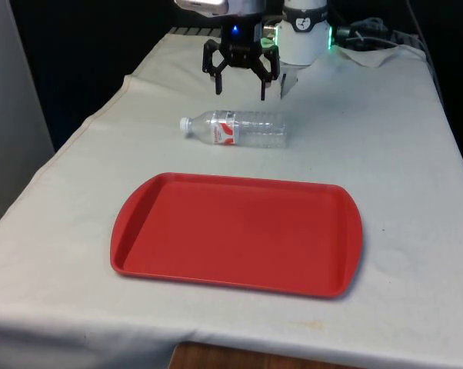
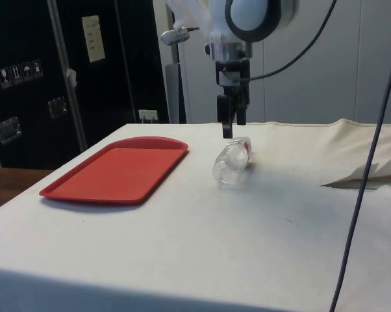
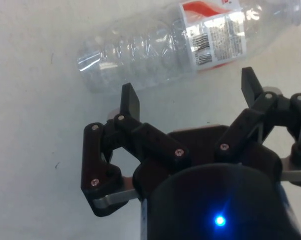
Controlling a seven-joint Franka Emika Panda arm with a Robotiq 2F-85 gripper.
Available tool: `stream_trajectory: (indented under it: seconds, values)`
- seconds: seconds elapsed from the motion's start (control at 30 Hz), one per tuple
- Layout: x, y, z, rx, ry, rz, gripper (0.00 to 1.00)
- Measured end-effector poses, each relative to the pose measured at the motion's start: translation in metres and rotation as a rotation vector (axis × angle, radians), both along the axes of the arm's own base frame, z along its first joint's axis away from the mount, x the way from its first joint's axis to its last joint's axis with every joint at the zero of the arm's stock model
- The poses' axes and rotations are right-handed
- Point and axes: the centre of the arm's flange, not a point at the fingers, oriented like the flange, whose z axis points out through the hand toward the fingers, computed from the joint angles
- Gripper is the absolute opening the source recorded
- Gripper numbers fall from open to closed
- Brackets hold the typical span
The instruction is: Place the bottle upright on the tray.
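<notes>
Tabletop [image 1: 416,138]: white cloth, creased far right.
Bottle [image 1: 239,128]: lying flat, beyond red tray [image 1: 139,231].
Gripper [image 1: 240,83]: jaws spread, above bottle.

Bottle [image 1: 235,128]: clear, colourless ribbed plastic; white cap at the end toward the front view's left; label [image 1: 226,128] white with a red swoosh mark, and in the wrist view [image 3: 218,37] white with fine black print, a black barcode and a red band along its edge.

Tray [image 1: 239,231]: plain uniform red, no pattern, centre of the front view and left of centre in the side view [image 2: 117,170].

Gripper [image 1: 240,85]: matt black fingers and linkages, small silver screw heads visible in the wrist view [image 3: 190,100].

Tablecloth [image 1: 385,154]: plain white to off-white, unpatterned, lightly creased.

Arm [image 2: 251,16]: glossy white casing with a dark circular joint cover, top of the side view.
</notes>
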Motion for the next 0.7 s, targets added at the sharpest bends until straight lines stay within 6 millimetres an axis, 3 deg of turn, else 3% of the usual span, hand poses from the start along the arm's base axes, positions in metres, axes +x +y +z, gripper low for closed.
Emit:
stream_trajectory:
  seconds: [0.7]
  values:
    - [-0.0002,-0.0001,-0.0022,0.007,0.003,-0.051,1.00]
